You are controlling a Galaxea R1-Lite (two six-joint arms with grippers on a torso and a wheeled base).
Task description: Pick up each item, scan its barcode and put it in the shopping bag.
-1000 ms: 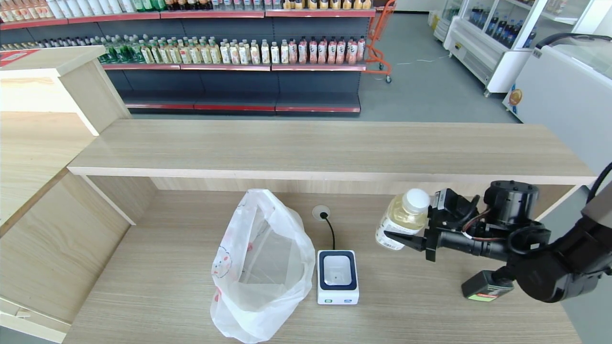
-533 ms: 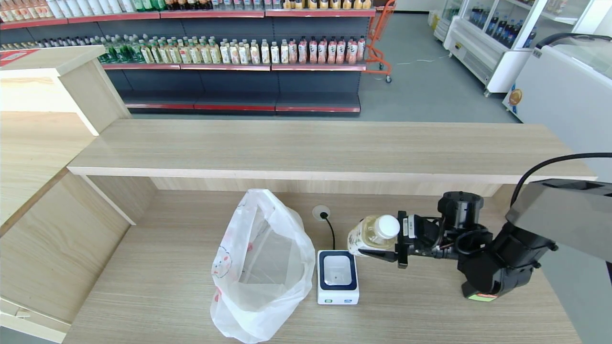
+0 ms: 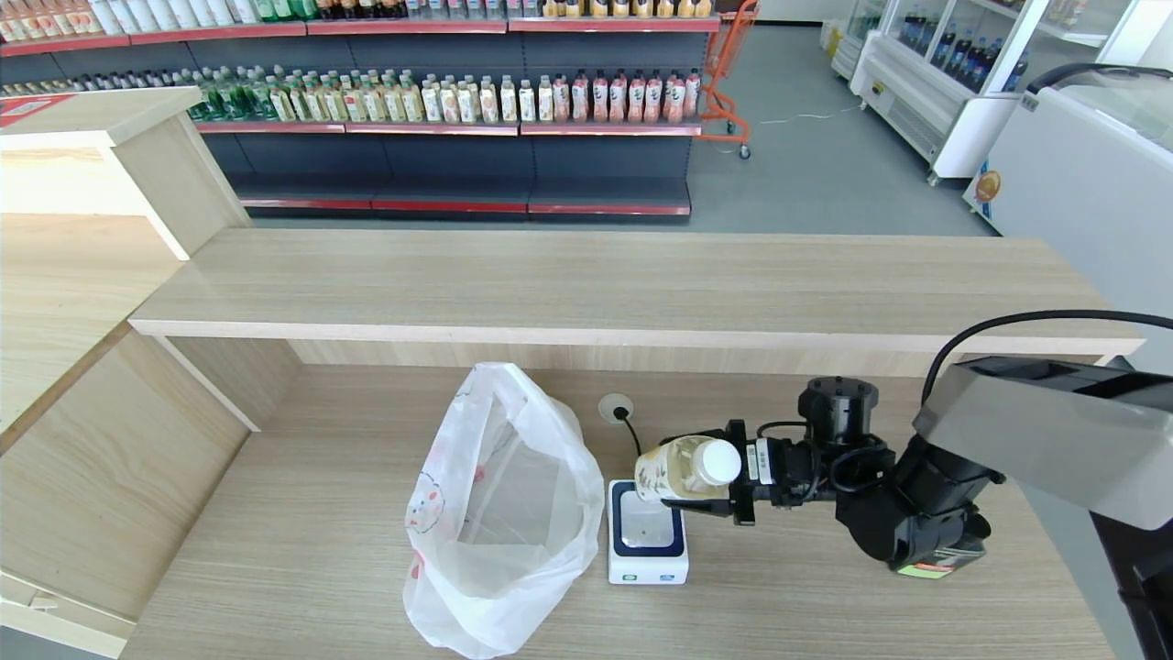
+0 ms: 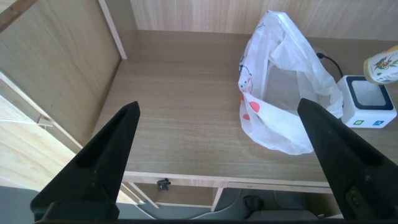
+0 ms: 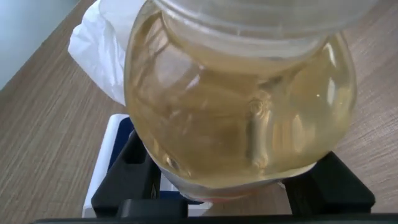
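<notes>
My right gripper (image 3: 698, 472) is shut on a clear bottle (image 3: 683, 468) of pale yellow drink with a white cap. The bottle lies on its side just above the white and blue barcode scanner (image 3: 647, 532), over its far end. In the right wrist view the bottle (image 5: 239, 118) hangs over the scanner (image 5: 115, 171). The white plastic shopping bag (image 3: 499, 509) stands open left of the scanner, also seen in the left wrist view as the bag (image 4: 280, 93) beside the scanner (image 4: 367, 99). My left gripper (image 4: 221, 162) is open, high above the counter's left part.
A dark, square bottle is on the lower counter under my right arm. The scanner's cable (image 3: 630, 440) runs to a hole at the back. A raised wooden shelf (image 3: 623, 284) spans behind, and a side wall (image 3: 110, 495) closes the left.
My right arm has carried the bottle left and down, from the right side of the counter to over the scanner, tipping it onto its side. The bag and scanner stay put.
</notes>
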